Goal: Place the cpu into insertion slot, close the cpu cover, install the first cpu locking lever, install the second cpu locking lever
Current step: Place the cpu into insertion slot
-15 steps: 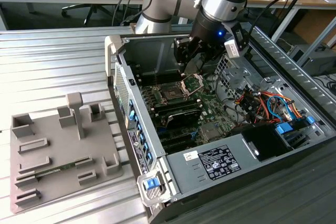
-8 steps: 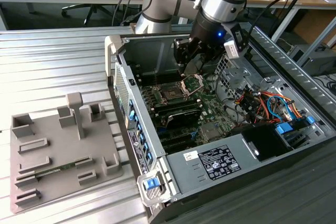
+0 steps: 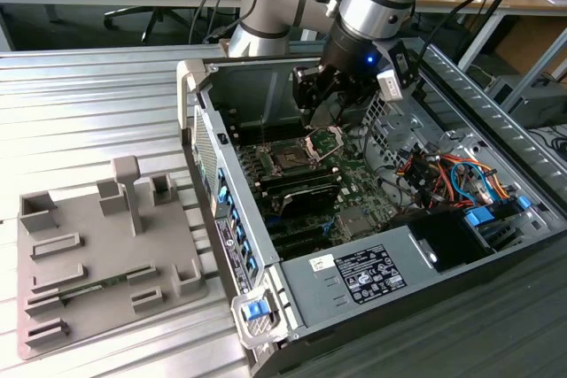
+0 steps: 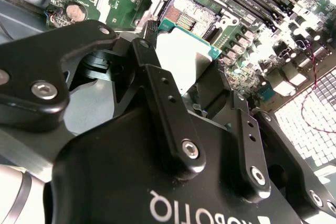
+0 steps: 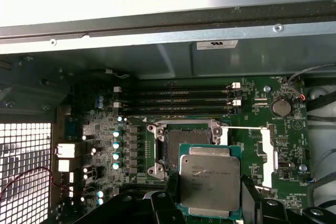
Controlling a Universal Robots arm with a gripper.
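End effector (image 5: 210,195) was closed on the cpu (image 5: 210,182), black fingers (image 5: 171,184) clamped on two opposite edges, metal top facing the camera in the first wrist view. The second wrist view showed the same grip: cpu (image 4: 184,59) pinched between the two fingers (image 4: 157,93), green substrate edge showing past the tips. In the exterior view the end effector (image 3: 335,95) was down inside the open computer case (image 3: 232,250), over the motherboard (image 3: 354,210). The case sat on a ribbed metal surface (image 3: 89,104).

The cpu was not seated. It hung close over the insertion slot (image 5: 173,150) and overlapped one side of it in the first wrist view. The height above it could not be told. The slot's dark centre was bare. The cpu cover (image 5: 266,140) was swung open, lying to the right of the slot in the first wrist view.

Handling, by judgement:
- The cpu is likely light, thin and rigid.
- Its metal top is probably slick, so an edge grip like this one suits it.
- The underside contacts and socket pins are probably fragile, so it wants a flat, square drop with no pressing or sliding.
- The cover is likely thin sheet metal, stiff on its hinge.
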